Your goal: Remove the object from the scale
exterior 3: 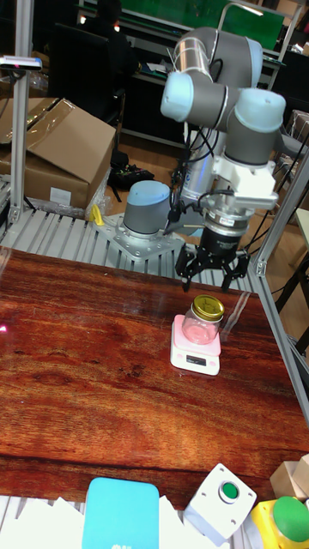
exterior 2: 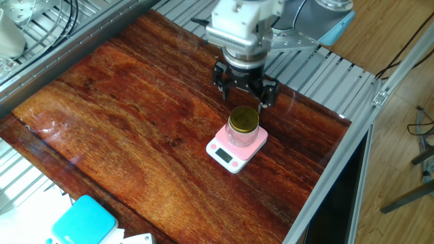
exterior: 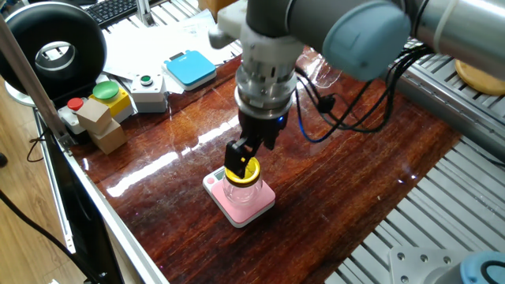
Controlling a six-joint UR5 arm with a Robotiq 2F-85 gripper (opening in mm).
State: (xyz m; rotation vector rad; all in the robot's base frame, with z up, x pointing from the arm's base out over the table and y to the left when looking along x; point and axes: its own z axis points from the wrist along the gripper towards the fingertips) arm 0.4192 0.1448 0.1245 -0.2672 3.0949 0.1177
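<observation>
On the dark red wooden surface (exterior 2: 129,115), toward its edge by the metal frame: one pink scale (exterior 2: 237,148), flat and square, its small grey display (exterior 2: 223,155) facing the open side of the surface. Standing upright on its platform: one clear glass jar (exterior 2: 242,131) with a shiny gold screw lid (exterior 2: 243,120), narrower than the scale.

Directly above the jar: the tool (exterior 2: 245,95), pointing straight down, its two fingers spread apart and holding nothing. From the other fixed view and the tall fixed view (exterior 3: 213,274), the fingertips (exterior 3: 185,275) hang just above lid height, one to each side of the jar's line, not yet around the glass. In one fixed view the near finger (exterior: 238,156) overlaps the lid (exterior: 246,170); whether it touches cannot be told from there. The jar (exterior 3: 200,323) sits on the scale (exterior 3: 196,347), not lifted.

Also on or beside the surface: one blue square scale (exterior: 190,69); one white button box with a green button (exterior 3: 221,504); one yellow box with a large green button (exterior: 106,93); one red button (exterior: 75,104) on a grey mount.
</observation>
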